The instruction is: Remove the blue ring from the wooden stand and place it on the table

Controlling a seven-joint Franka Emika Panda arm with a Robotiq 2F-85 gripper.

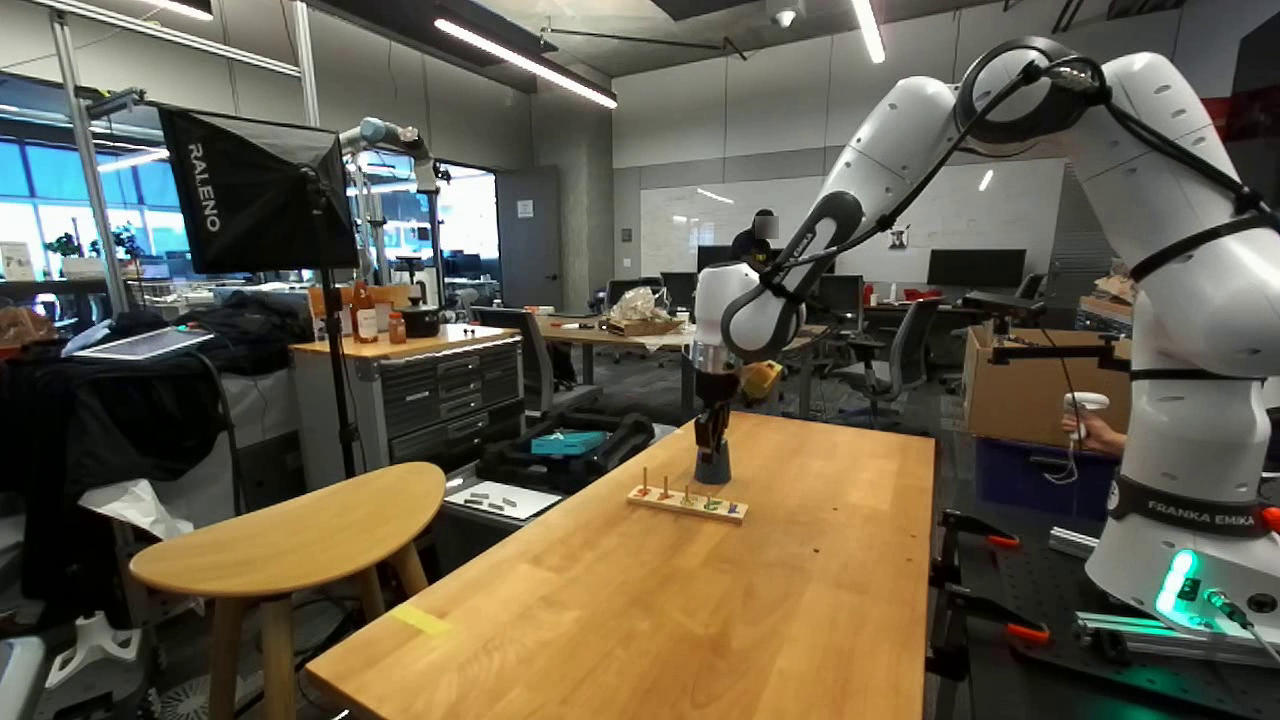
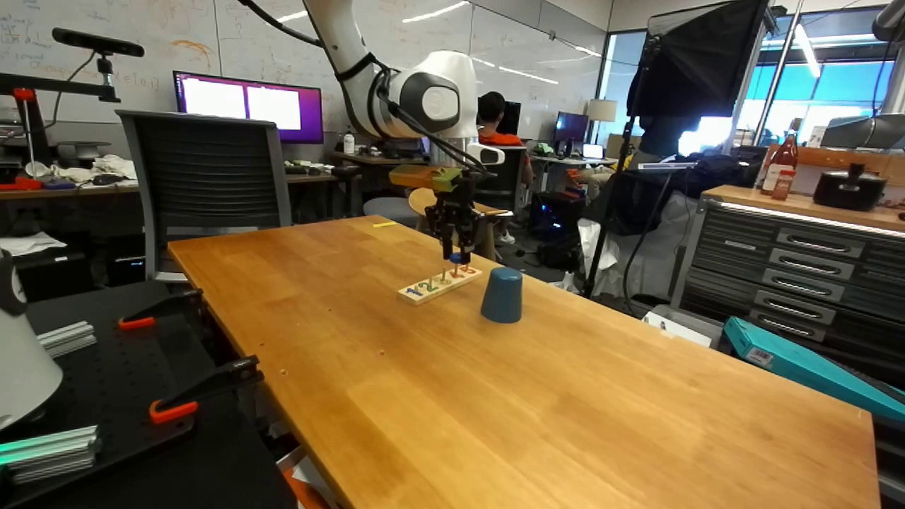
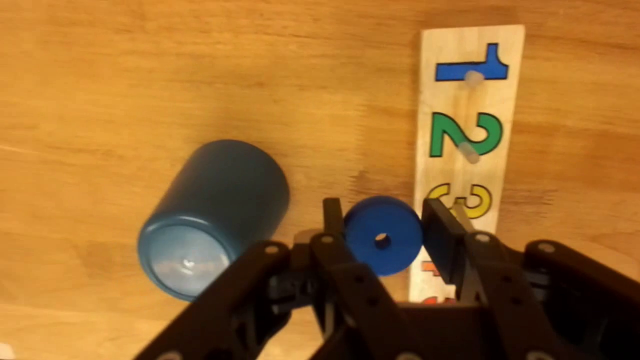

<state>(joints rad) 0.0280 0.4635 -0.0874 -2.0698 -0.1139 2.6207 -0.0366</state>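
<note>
The blue ring (image 3: 400, 250) is a thick blue disc with a small centre hole. My gripper (image 3: 384, 225) is shut on it, one finger on each side, in the wrist view. In an exterior view the ring (image 2: 456, 259) shows between the fingertips of the gripper (image 2: 456, 249), above the far end of the stand. The wooden stand (image 3: 460, 100) is a flat strip with painted numbers and short pegs; none of its visible pegs bears a ring. It lies on the table (image 1: 780, 600) in both exterior views. In an exterior view the ring is hidden at the gripper (image 1: 712, 435).
A blue-grey cup (image 3: 215, 195) stands upside down beside the stand, close to my gripper; it also shows in both exterior views (image 1: 713, 468) (image 2: 503, 297). A smaller rounded table (image 1: 300, 530) stands beside the long table. Black clamps (image 2: 205, 389) grip the robot-side edge.
</note>
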